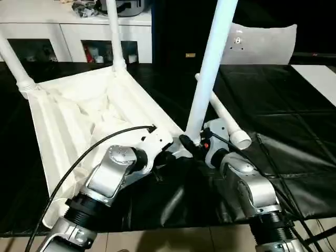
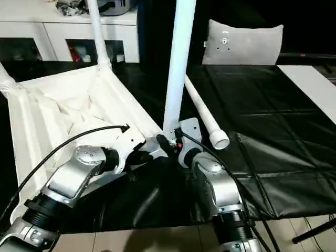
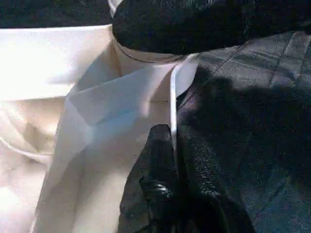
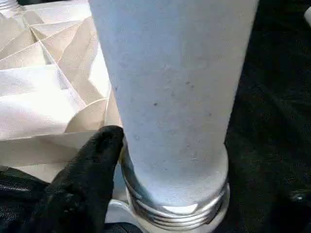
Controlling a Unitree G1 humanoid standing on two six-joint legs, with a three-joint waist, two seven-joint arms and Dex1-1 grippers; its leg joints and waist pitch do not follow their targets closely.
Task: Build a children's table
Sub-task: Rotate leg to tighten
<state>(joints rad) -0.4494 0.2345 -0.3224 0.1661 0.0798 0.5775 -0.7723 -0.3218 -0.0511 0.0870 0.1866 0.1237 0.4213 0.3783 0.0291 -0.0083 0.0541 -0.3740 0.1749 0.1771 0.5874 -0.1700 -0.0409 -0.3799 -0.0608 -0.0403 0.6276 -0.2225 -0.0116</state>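
We find the leg (image 1: 209, 71) upright in the tabletop (image 1: 68, 121) corner socket, between our right tool (image 1: 195, 146), spread around its base, and our left tool (image 3: 170, 160), pinching the rim beside it.

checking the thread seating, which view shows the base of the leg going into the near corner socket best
The right wrist view: the leg's threaded base sits close up at the tabletop corner. Both eye views show the upright leg with its top cut off, its base crowded by the grippers. The left wrist view catches a sliver of the socket.

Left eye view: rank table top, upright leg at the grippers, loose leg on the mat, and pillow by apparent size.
1. Table top
2. Upright leg, though nearness inflates it
3. Pillow and loose leg: too close to rank
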